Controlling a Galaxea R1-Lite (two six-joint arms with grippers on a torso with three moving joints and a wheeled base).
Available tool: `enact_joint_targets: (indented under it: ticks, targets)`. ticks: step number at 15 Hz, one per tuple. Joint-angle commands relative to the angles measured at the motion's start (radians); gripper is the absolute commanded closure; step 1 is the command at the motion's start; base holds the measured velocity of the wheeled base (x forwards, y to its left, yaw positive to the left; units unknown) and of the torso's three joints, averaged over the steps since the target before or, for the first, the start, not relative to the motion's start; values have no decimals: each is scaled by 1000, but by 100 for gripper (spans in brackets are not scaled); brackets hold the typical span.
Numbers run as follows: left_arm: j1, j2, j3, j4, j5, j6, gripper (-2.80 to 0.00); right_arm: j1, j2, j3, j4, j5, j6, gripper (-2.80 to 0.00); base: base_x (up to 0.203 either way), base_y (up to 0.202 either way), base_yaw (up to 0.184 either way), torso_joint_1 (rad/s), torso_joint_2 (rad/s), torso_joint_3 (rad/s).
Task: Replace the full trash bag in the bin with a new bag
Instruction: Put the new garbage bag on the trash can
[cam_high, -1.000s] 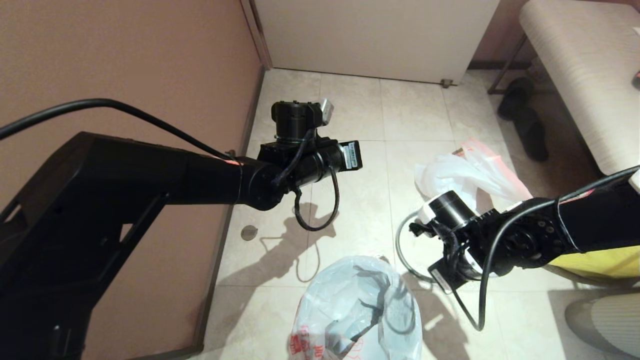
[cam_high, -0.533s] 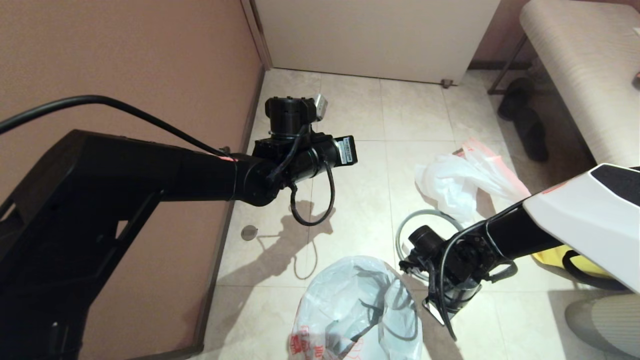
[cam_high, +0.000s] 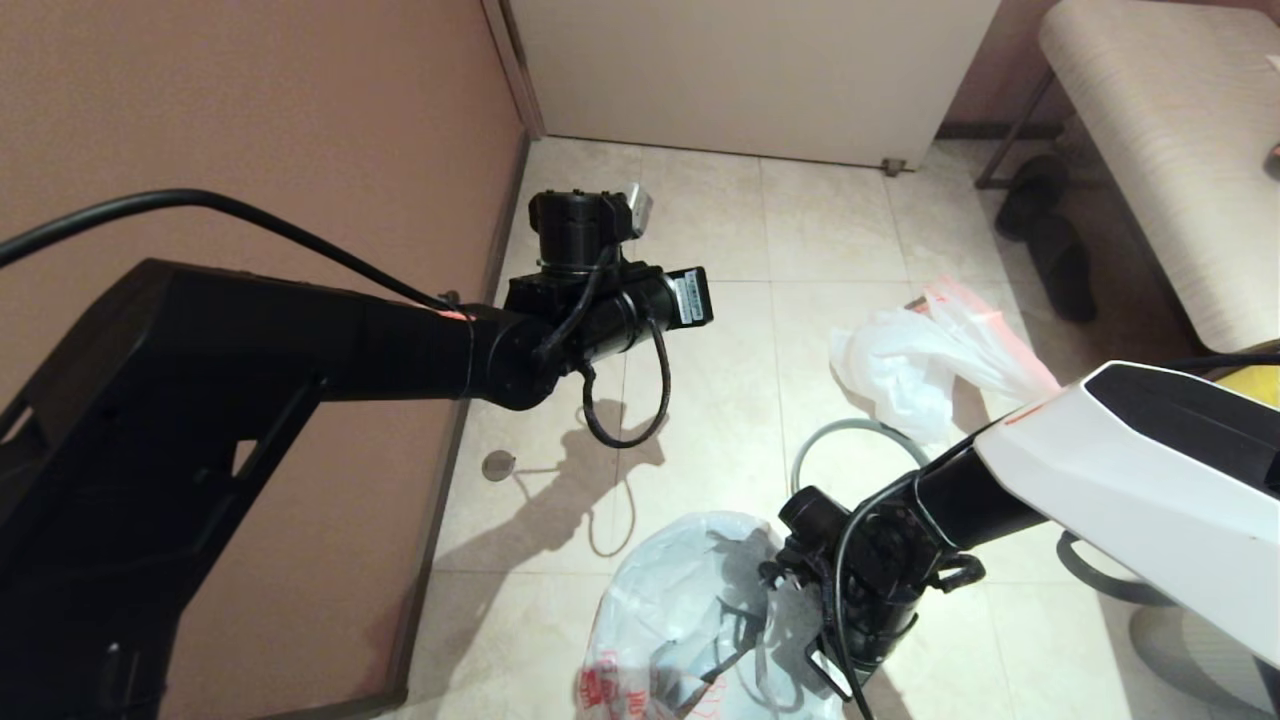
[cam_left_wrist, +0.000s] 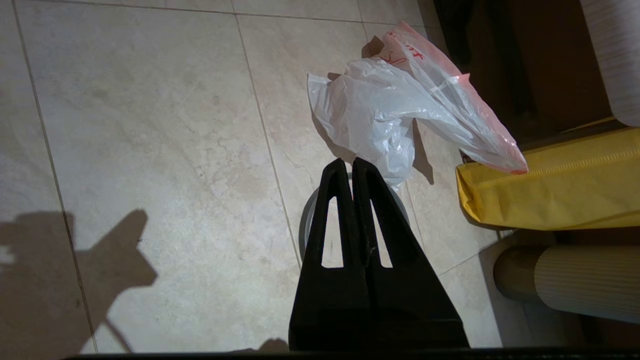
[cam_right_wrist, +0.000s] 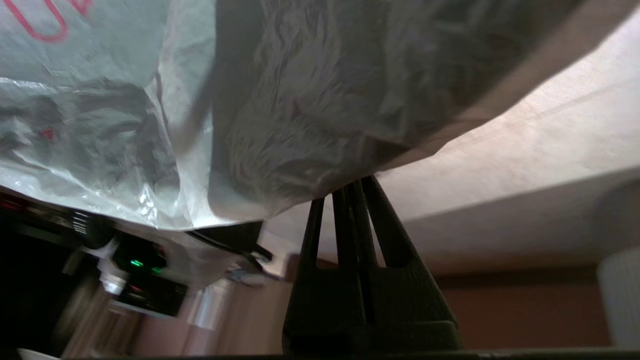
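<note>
The full bag (cam_high: 915, 365) lies out on the floor, the new bag (cam_high: 690, 620) drapes over the bin, the grey ring (cam_high: 850, 440) still off; right claw (cam_right_wrist: 350, 192), pressed together, touches the new bag.

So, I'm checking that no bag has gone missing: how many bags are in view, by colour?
White plastic bags: 2, the full trash bag and the new bag
Yellow bags: 1, the big yellow bag
Total: 3
</note>
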Motion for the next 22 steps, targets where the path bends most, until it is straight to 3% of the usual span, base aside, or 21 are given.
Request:
enact_joint_targets:
  ticks: [1, 3, 6, 8, 9, 10, 12, 14, 15, 18, 20, 21, 22]
  targets:
    - [14, -1, -7, -1, 0, -1, 0, 19, -15, 2, -84, 35, 52, 0, 0, 0, 0, 0, 0, 0]
    - [16, 1, -16, 13, 0, -1, 0, 36, -26, 13, -251, 84, 159, 0, 0, 0, 0, 0, 0, 0]
    - [15, 3, -83, 161, 3, 1, 0, 62, -88, 32, -399, 193, 334, 0, 0, 0, 0, 0, 0, 0]
    - [26, 13, -170, 371, 2, 43, 0, 27, -110, 42, -478, 196, 372, 0, 0, 0, 0, 0, 0, 0]
    - [39, 19, -217, 507, 2, 97, 0, -3, -124, 49, -494, 195, 373, 0, 0, 0, 0, 0, 0, 0]
    - [55, 23, -240, 601, 3, 202, 0, -40, -135, 45, -499, 193, 372, 0, 0, 0, 0, 0, 0, 0]
    - [78, 29, -252, 687, 44, 308, 0, -101, -151, 27, -500, 179, 358, 0, 0, 0, 0, 0, 0, 0]
    - [93, 11, -230, 767, 76, 407, 0, -178, -171, 26, -492, 156, 249, 0, 0, 0, 0, 0, 0, 0]
    - [98, -5, -220, 864, 91, 479, 0, -204, -189, 27, -491, 132, 219, 0, 0, 0, 0, 0, 0, 0]
    - [111, -39, -197, 1131, 106, 677, 0, -212, -207, 26, -491, 109, 210, 0, 0, 0, 0, 0, 0, 0]
    - [118, -27, -223, 1269, 126, 752, 0, -212, -207, 24, -491, 93, 210, 0, 0, 0, 0, 0, 0, 0]
    - [121, -18, -225, 1273, 128, 759, -280, -214, -208, 26, -491, 93, 210, 0, 0, 0, 0, 0, 0, 0]
    - [124, 5, -229, 1273, 127, 766, -280, -218, -215, 26, -491, 93, 208, 0, 0, 0, 0, 0, 0, 0]
